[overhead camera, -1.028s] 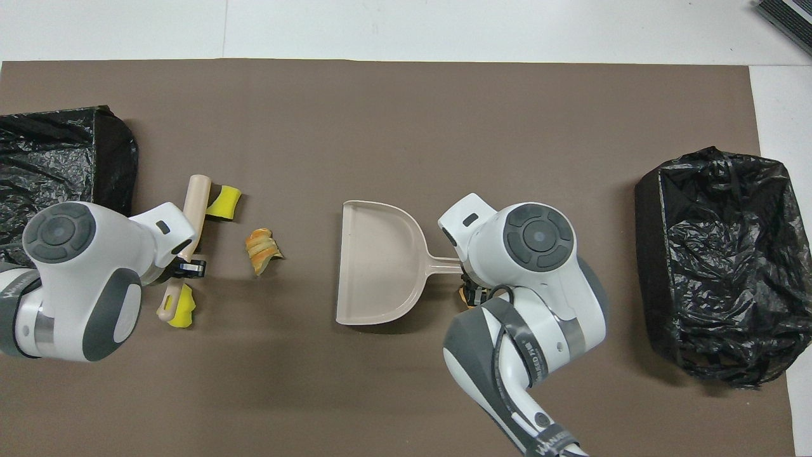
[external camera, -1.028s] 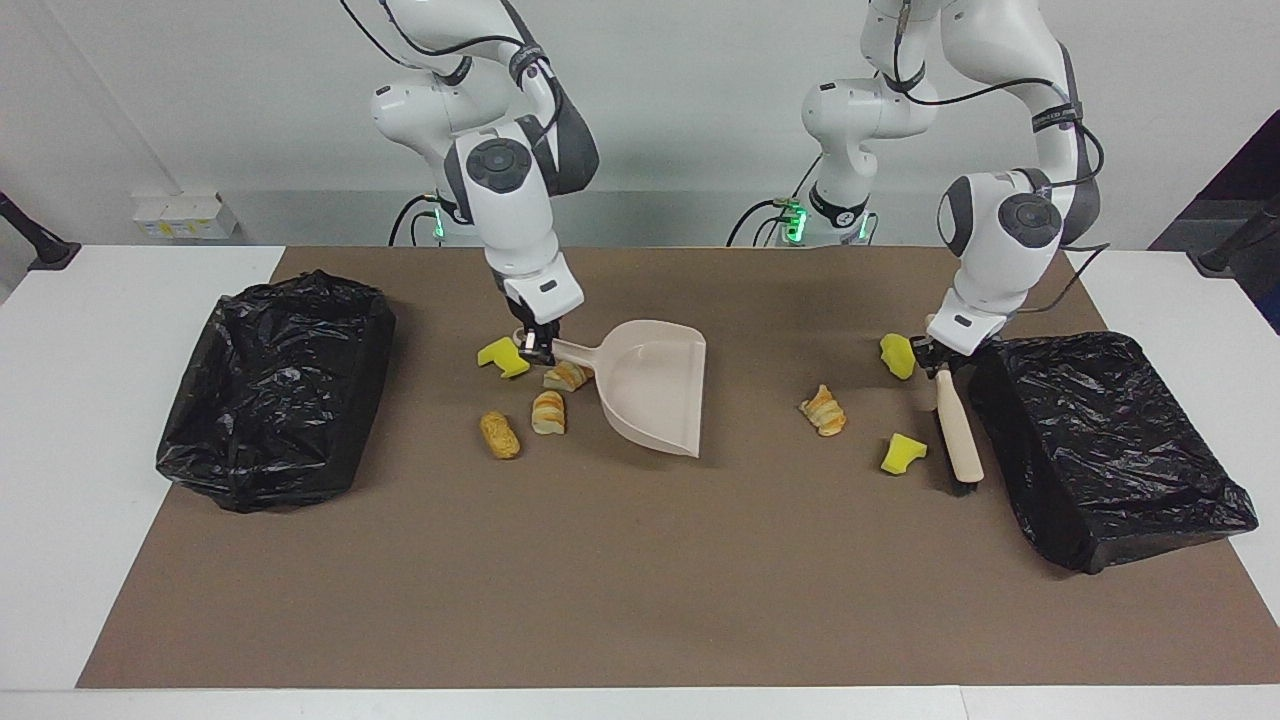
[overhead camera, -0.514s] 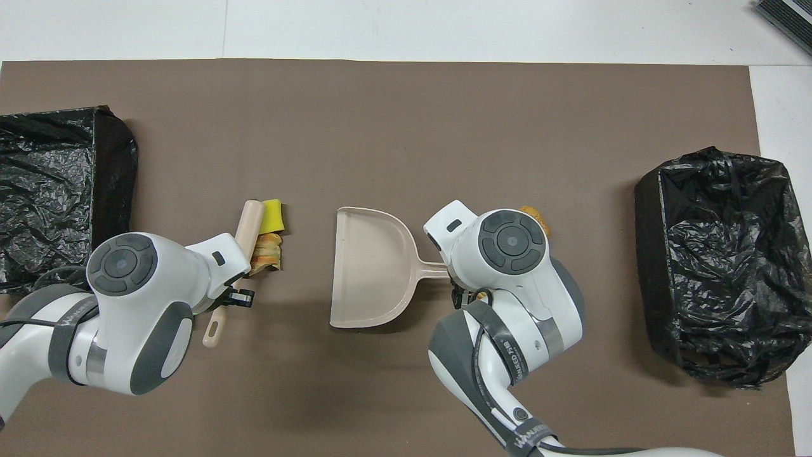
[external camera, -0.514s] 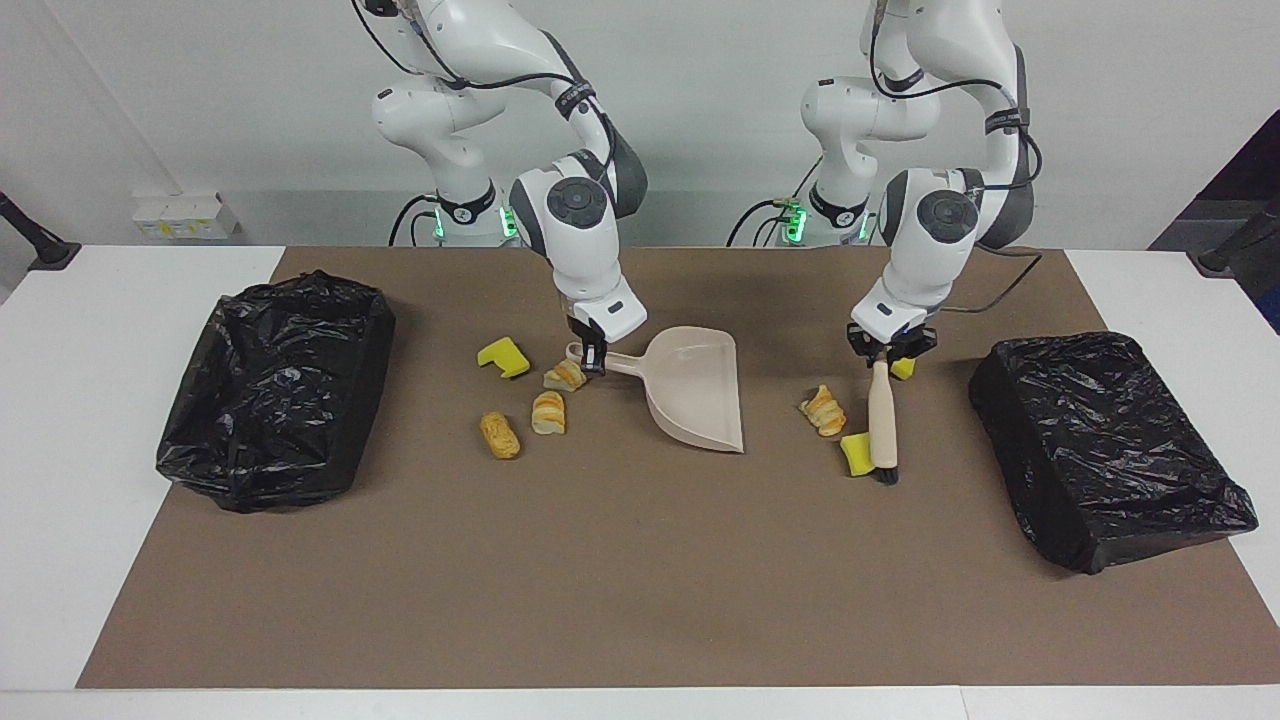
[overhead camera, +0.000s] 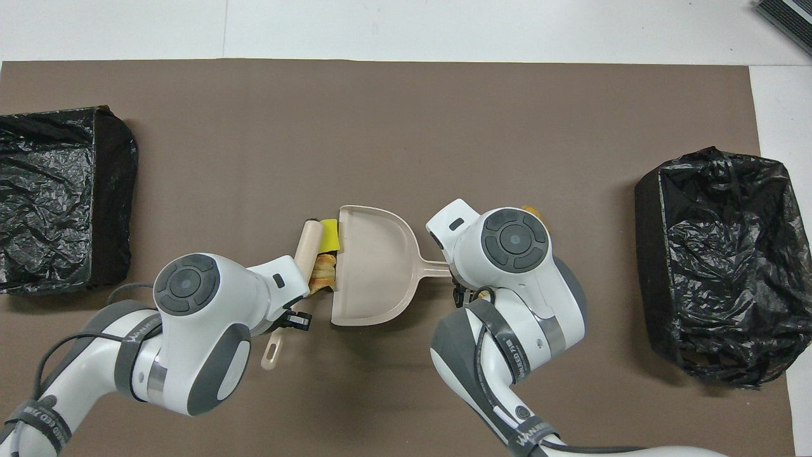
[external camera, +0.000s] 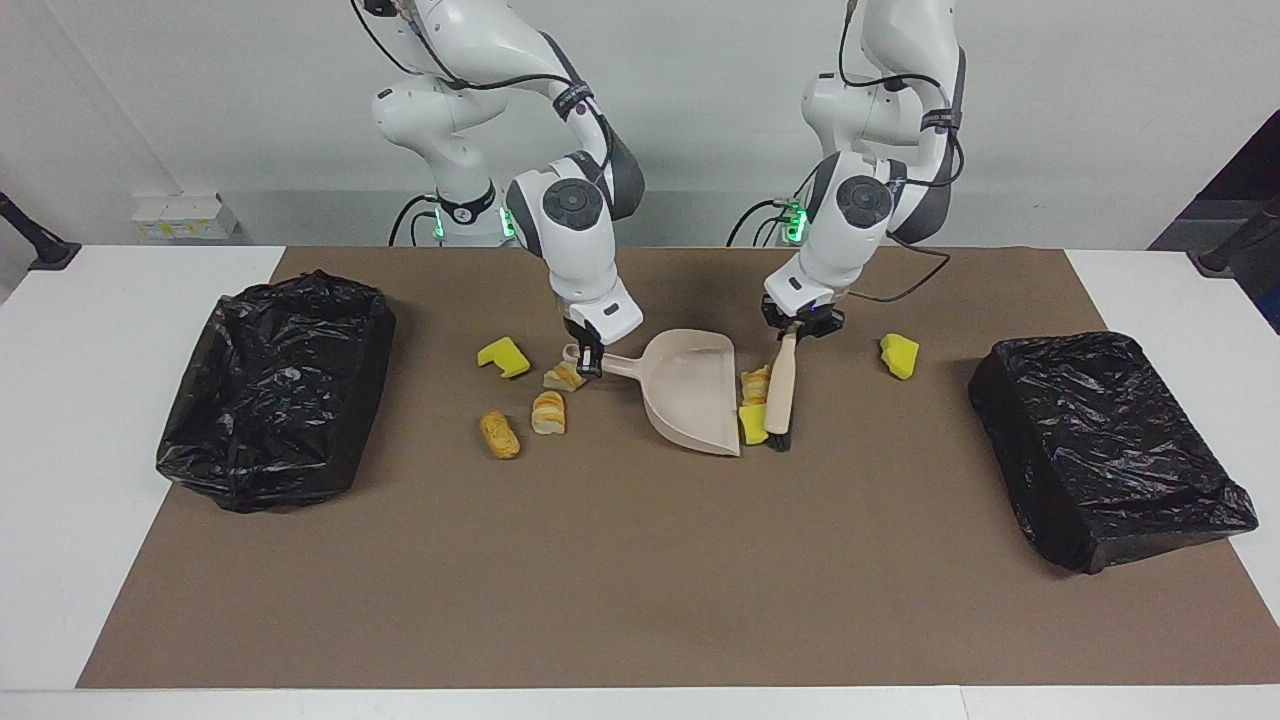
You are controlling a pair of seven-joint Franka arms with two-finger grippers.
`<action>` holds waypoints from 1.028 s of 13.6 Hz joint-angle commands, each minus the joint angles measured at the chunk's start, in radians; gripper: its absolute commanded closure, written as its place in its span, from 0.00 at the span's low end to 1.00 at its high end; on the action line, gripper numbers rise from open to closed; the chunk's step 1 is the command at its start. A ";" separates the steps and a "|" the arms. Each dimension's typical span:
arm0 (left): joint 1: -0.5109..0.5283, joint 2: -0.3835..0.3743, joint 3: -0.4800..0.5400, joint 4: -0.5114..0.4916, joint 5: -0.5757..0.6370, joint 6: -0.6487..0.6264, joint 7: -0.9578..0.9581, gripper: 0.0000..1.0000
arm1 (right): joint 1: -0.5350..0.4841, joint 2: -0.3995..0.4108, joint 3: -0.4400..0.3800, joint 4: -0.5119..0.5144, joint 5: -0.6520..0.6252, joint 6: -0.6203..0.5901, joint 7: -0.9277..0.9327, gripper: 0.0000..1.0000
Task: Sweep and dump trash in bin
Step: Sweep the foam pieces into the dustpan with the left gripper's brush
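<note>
**A:** What sits at the right arm's end of the brown mat (external camera: 640,580)?

**B:** A black-bagged bin (external camera: 275,390). Toward the middle from it lie four pieces of trash. There is a yellow sponge chunk (external camera: 503,356) nearer the robots and a golden bread piece (external camera: 499,434) farther from them. A striped pastry bit (external camera: 548,412) lies beside that, and a smaller pastry scrap (external camera: 563,376) just beside the right gripper (external camera: 588,362).

**A:** And that gripper?

**B:** It is clamped on the handle of the beige dustpan (external camera: 690,395), whose mouth faces the left arm's end.

**A:** What is at the mouth?

**B:** A striped pastry piece (external camera: 755,383) and a yellow sponge block (external camera: 752,424) lie between the pan's edge and the beige brush (external camera: 782,385). The left gripper (external camera: 801,328) is clenched on the brush handle's end, and the bristles touch the mat.

**A:** Further along?

**B:** One yellow sponge lump (external camera: 899,355) lies alone, well apart from the brush. Then comes a second black-bagged bin (external camera: 1110,445) at the left arm's end.
</note>
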 commanded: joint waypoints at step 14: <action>0.006 -0.101 0.018 0.164 0.050 -0.277 -0.717 1.00 | -0.008 -0.012 0.007 -0.016 -0.008 0.014 0.030 1.00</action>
